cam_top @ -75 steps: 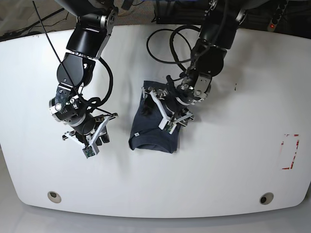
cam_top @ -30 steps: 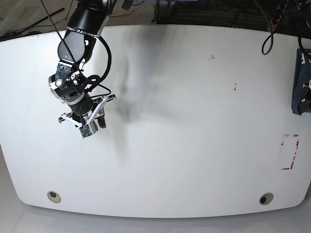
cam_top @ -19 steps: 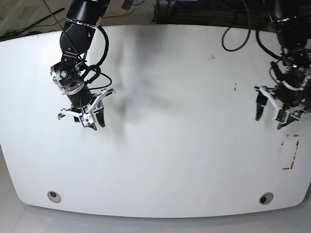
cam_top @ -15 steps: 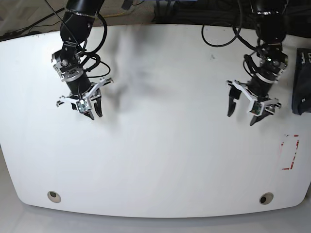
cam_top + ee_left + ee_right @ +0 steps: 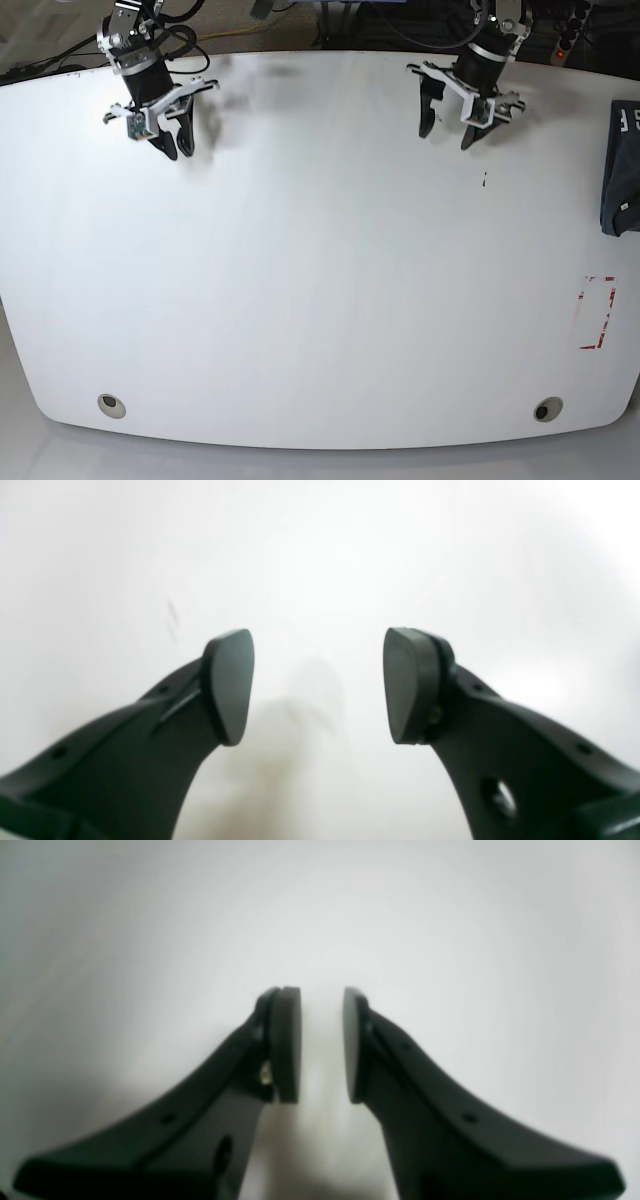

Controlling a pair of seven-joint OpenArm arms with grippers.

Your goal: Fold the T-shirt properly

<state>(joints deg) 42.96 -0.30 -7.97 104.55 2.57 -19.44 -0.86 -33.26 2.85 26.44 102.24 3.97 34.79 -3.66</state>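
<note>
- While both arms sit at the far edge of the table (image 5: 320,330), its near half carries only a red tape outline and two round fittings, one by the near-left corner (image 5: 112,405) and one by the near-right corner (image 5: 546,409); nothing there poses a hazard.
- Red tape outline (image 5: 597,312), near the right edge: unoccupied; if it is meant as the drop spot, the shirt has missed it.
- T-shirt (image 5: 620,168), dark, white lettering partly visible: lies as a folded bundle at the right edge, cut off by the frame. Risk, as a judgement: part of it may overhang the edge and slide off, pulling the folds loose; how much overhangs cannot be told.
- Left gripper (image 5: 449,123), far edge, right of centre: fingers clearly apart, nothing between them; well apart from the shirt, so no support if it slips.
- Right gripper (image 5: 179,144), far-left corner: fingers (image 5: 287,1045) close together with a narrow gap, holding nothing.
</note>
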